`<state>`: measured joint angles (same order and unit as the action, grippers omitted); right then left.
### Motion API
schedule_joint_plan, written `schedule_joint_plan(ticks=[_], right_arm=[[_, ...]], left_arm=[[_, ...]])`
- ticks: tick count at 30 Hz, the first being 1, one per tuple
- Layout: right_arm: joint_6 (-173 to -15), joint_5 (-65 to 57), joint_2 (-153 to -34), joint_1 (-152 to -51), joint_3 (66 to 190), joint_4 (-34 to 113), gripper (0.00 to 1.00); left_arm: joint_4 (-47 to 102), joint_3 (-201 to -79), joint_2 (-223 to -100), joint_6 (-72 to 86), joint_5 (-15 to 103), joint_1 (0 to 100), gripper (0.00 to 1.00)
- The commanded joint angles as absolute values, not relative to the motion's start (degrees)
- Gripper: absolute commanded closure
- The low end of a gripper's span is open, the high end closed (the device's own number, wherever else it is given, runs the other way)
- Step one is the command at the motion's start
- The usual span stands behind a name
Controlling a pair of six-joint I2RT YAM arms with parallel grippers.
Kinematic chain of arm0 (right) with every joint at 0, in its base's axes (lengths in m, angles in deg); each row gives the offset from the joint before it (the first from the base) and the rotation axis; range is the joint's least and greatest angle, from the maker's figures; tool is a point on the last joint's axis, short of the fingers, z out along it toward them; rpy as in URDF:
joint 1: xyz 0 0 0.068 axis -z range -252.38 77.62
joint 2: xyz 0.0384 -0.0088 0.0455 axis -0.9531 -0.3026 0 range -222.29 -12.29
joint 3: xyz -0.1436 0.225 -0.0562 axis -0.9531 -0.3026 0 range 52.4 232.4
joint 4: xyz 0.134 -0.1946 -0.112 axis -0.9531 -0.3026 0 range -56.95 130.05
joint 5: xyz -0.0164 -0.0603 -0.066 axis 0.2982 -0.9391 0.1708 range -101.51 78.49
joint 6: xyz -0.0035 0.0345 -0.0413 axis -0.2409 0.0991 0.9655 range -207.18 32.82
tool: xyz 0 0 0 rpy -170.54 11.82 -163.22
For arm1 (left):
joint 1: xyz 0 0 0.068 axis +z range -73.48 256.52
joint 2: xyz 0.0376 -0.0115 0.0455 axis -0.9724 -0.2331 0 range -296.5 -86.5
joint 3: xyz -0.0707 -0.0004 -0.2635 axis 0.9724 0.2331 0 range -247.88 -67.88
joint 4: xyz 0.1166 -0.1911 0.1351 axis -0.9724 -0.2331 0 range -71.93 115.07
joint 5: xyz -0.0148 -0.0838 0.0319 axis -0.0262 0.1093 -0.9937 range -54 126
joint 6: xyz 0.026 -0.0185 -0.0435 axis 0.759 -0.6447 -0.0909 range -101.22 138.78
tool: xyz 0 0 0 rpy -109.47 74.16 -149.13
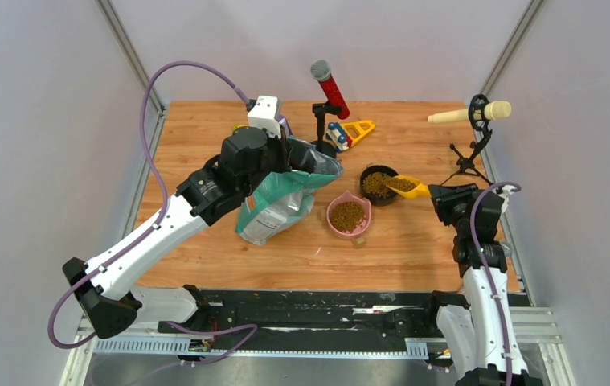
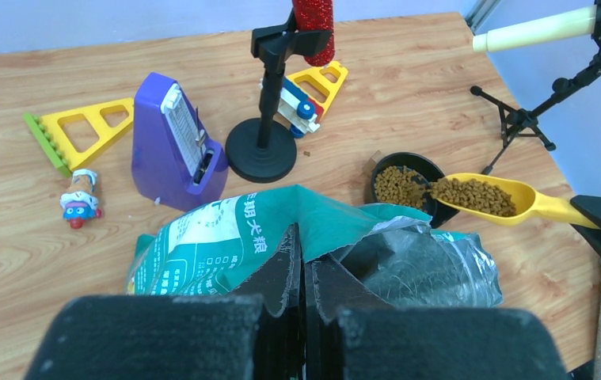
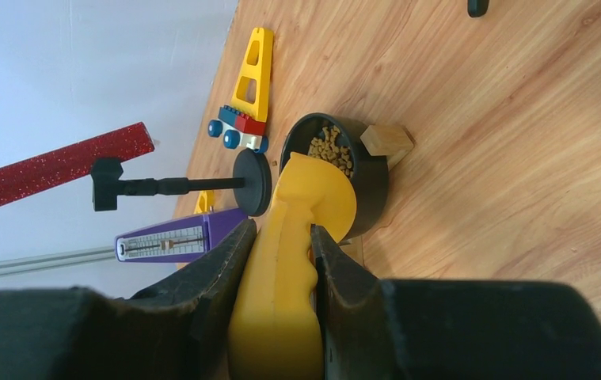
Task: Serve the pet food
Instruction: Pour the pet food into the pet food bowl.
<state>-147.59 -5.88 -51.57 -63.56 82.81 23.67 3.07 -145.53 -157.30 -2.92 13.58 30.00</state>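
Observation:
The teal bag (image 1: 277, 205) with a white label stands left of centre, its torn mouth open to a silvery lining (image 2: 416, 265). My left gripper (image 1: 297, 157) (image 2: 306, 245) is shut on the bag's top edge. To the bag's right, a pink bowl (image 1: 334, 205) holds pet food (image 1: 348, 215). The black bowl (image 1: 370, 171) (image 2: 408, 161) (image 3: 372, 178) behind it also holds kibble (image 3: 330, 146). My right gripper (image 1: 438, 193) (image 3: 281, 229) is shut on the handle of the yellow scoop (image 1: 407, 187) (image 2: 523, 198) (image 3: 297, 237). The scoop's kibble-filled (image 2: 471, 194) front lies over the black bowl's rim.
A red microphone on a round-based stand (image 1: 329, 88) (image 2: 264, 150) is behind the bag. A purple metronome (image 2: 174, 142), yellow toy triangles (image 2: 83, 131) (image 1: 358, 130) and a small figure (image 2: 81, 202) are nearby. A beige microphone on a tripod (image 1: 470, 115) stands far right. A wooden block (image 3: 388, 141) touches the black bowl.

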Motion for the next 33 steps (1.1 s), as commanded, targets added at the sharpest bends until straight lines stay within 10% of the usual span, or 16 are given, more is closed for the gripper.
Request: schedule_joint_plan(ticks=[1, 33], right_arm=[[-144.9, -5.13, -52.66, -63.33, 87.0, 24.93, 1.0], [-130.45, -19.99, -66.22, -76.47, 100.64, 20.19, 1.0]], left_arm=[[6.08, -145.42, -156.06, -2.71, 12.09, 30.12, 1.0], [5.7, -145.26, -155.15, -2.4, 11.17, 30.13, 1.0]])
